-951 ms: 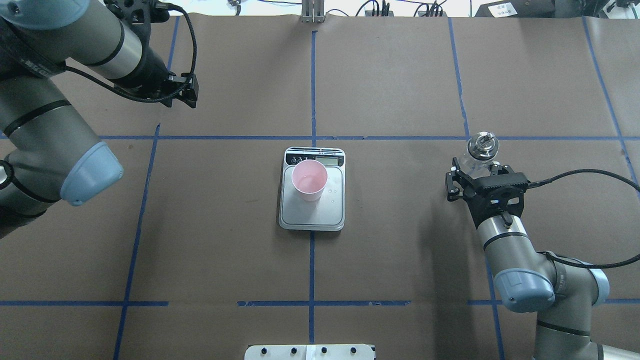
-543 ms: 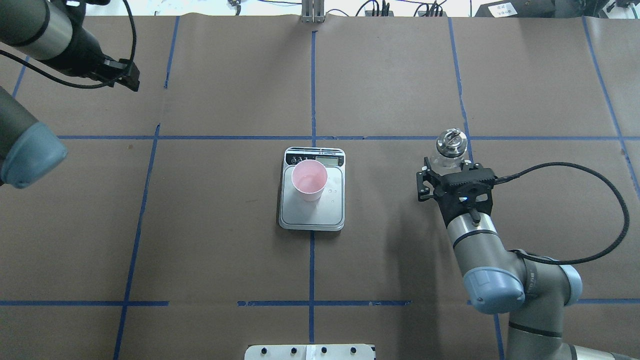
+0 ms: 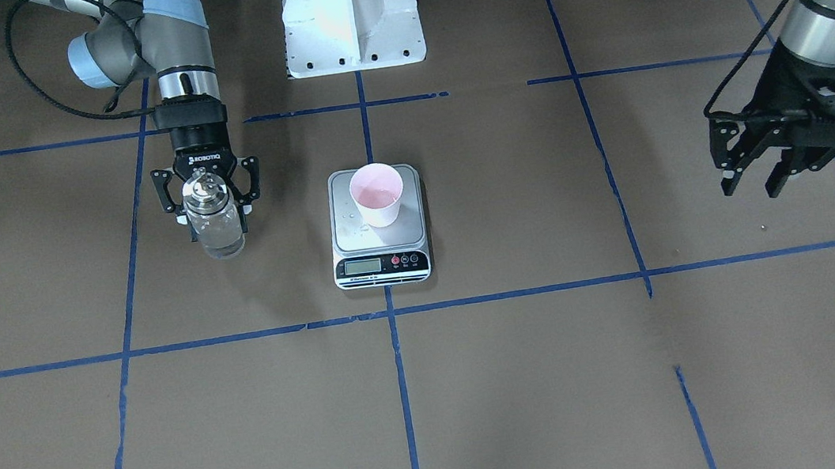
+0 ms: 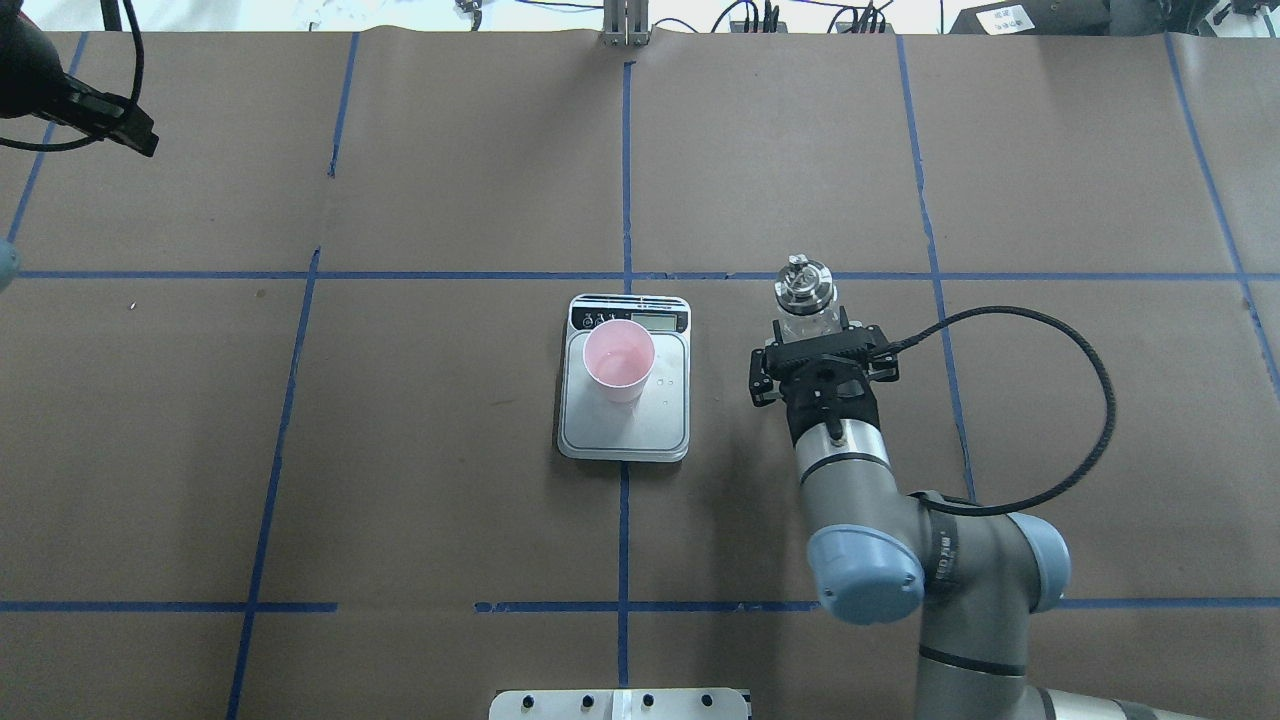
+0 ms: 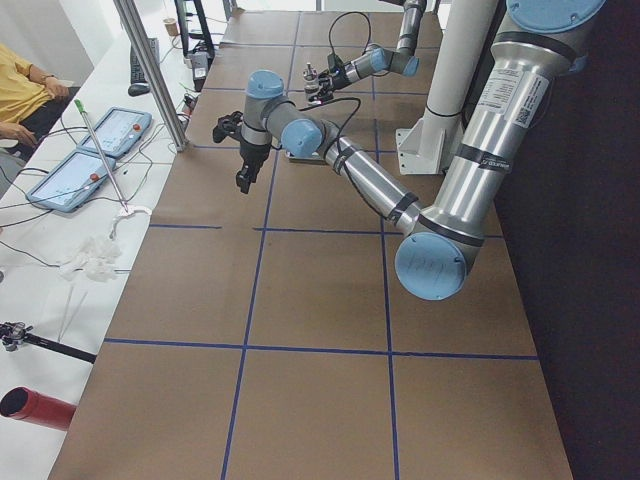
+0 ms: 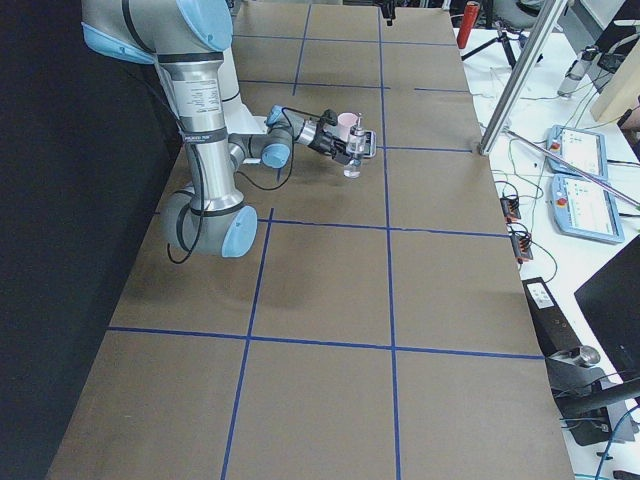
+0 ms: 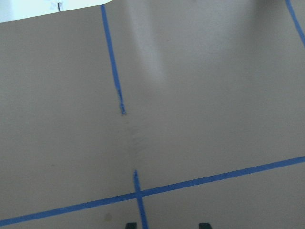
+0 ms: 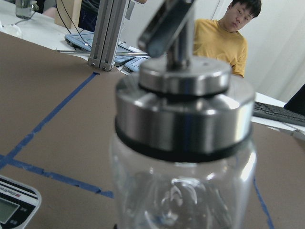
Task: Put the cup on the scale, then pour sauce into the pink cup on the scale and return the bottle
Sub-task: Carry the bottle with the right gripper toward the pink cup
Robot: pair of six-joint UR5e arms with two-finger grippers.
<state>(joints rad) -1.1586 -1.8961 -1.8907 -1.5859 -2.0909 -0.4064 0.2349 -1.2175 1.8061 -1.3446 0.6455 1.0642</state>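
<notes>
The pale pink cup [image 4: 619,360] stands upright on the steel plate of the scale [image 4: 640,430], toward its display end; both also show in the front view (cup [image 3: 377,194], scale [image 3: 411,233]). My right gripper [image 4: 806,325] is shut on the clear glass bottle [image 4: 803,290] with its silver pourer cap and holds it upright, to the right of the scale and apart from it. Clear liquid shows low in the bottle [image 3: 213,226]. The bottle fills the right wrist view [image 8: 183,143]. My left gripper [image 3: 753,177] is open and empty, far from the scale at the table's left.
Blue tape lines cross the brown table cover. The white robot base [image 3: 351,19] stands at the near edge. A few small drops lie on the scale's plate [image 4: 670,381]. A person in yellow [image 8: 224,43] sits beyond the far edge, by tablets [image 5: 100,130].
My right arm has carried the upright bottle leftward toward the scale. My left arm has drawn back to the far left, almost out of the overhead view. Cup and scale have not moved.
</notes>
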